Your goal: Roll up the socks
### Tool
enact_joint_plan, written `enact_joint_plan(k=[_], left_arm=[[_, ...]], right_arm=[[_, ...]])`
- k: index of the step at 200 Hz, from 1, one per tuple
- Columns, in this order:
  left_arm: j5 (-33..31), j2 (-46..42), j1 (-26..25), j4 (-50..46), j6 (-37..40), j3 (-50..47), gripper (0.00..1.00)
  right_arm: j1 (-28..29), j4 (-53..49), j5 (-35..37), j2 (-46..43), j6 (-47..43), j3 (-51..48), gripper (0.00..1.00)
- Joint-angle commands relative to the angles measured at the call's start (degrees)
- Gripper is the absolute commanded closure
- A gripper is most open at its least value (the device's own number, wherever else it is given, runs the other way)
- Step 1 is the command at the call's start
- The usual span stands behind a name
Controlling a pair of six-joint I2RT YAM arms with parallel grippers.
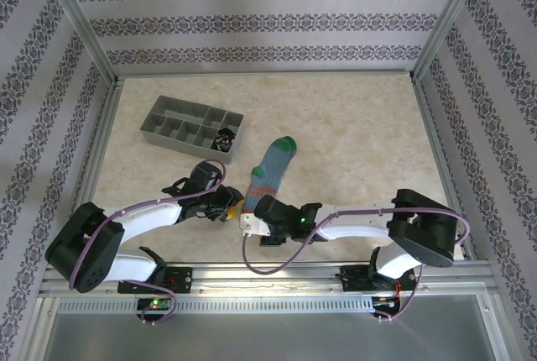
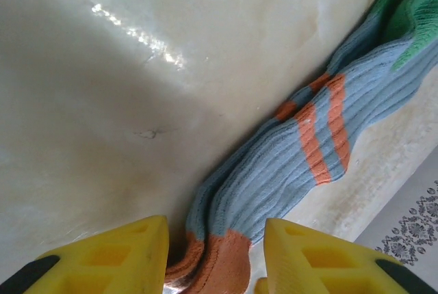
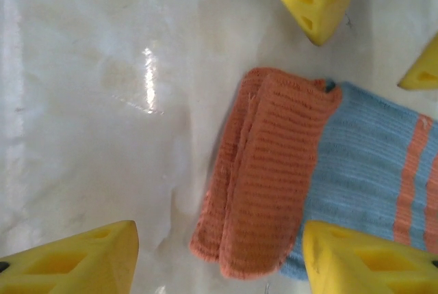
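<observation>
A blue-grey sock (image 1: 270, 173) with a green toe, orange stripes and an orange cuff lies flat on the table, toe pointing away. In the left wrist view the sock (image 2: 287, 164) runs up to the right, and its cuff end sits between my left gripper's (image 2: 215, 231) yellow fingers with a gap on each side. My left gripper (image 1: 230, 208) is open at the cuff's left edge. From the near side my right gripper (image 3: 222, 256) stands open around the doubled orange cuff (image 3: 263, 171) without touching it. The right gripper (image 1: 248, 222) sits just below the sock.
A grey compartment tray (image 1: 172, 117) stands at the back left, with a small dark item (image 1: 225, 137) in its right end. Aluminium frame rails and patterned walls bound the table. My left gripper's fingertips (image 3: 316, 0) show just beyond the cuff in the right wrist view.
</observation>
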Motion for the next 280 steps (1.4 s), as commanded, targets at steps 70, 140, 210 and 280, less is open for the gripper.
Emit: enact_joint_plan(k=[70, 140, 210, 280], left_arm=[[0.08, -0.27, -0.97, 1.94, -1.5, -0.83, 0.62], [-3.76, -5.85, -0.46, -7.36, 1.4, 0.11, 0.62], [-3.97, -6.43, -0.36, -9.56, 3.9, 0.94, 0.62], [-0.86, -3.42, -0.88, -5.87, 5.84, 2.08, 0.7]], right_arm=[[1.2, -0.12, 8.32, 5.62, -0.08, 5.27, 0.86], [-5.42, -9.96, -12.74, -0.2, 11.68, 6.67, 1.0], [-19.25, -12.02, -35.92, 5.55, 21.86, 10.68, 1.0], [-27.25, -16.52, -43.27, 16.99, 26.29, 18.17, 1.0]])
